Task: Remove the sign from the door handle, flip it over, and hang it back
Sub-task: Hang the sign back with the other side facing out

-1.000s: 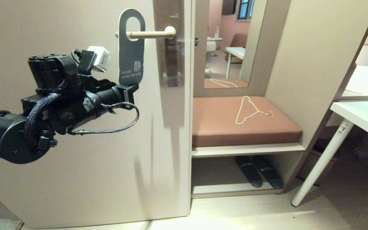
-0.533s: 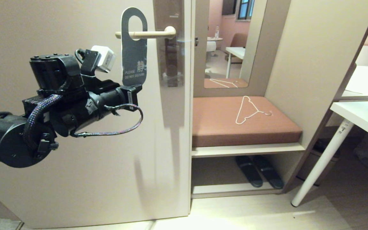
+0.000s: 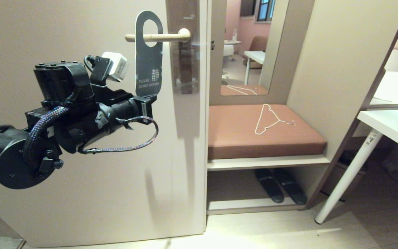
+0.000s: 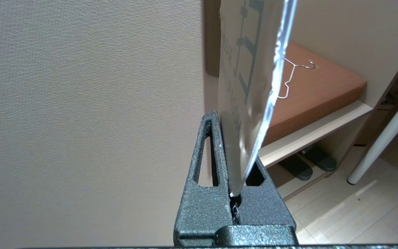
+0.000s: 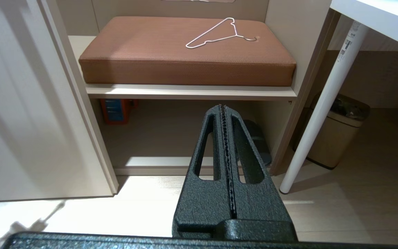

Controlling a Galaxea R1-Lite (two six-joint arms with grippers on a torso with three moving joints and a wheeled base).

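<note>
Beige door (image 3: 81,193) — one sign (image 3: 148,69) on handle (image 3: 161,36), left claw (image 3: 149,100) pinching it; right claw (image 5: 224,114) closed.

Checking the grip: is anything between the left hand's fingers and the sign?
Nothing. In the left wrist view the left hand is shut directly on the sign's bottom edge, fingers touching it.

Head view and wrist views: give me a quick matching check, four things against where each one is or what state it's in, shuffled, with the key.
Things:
1. sign
2. left gripper
3. right gripper
4. wire hanger

States:
A. lying on the brown cushion
B. shut on nothing, pointing at the low shelf
C. looped over the door handle, bottom edge pinched
D. shut on the sign's bottom edge

Pairs: 1-C, 2-D, 3-B, 4-A
</note>
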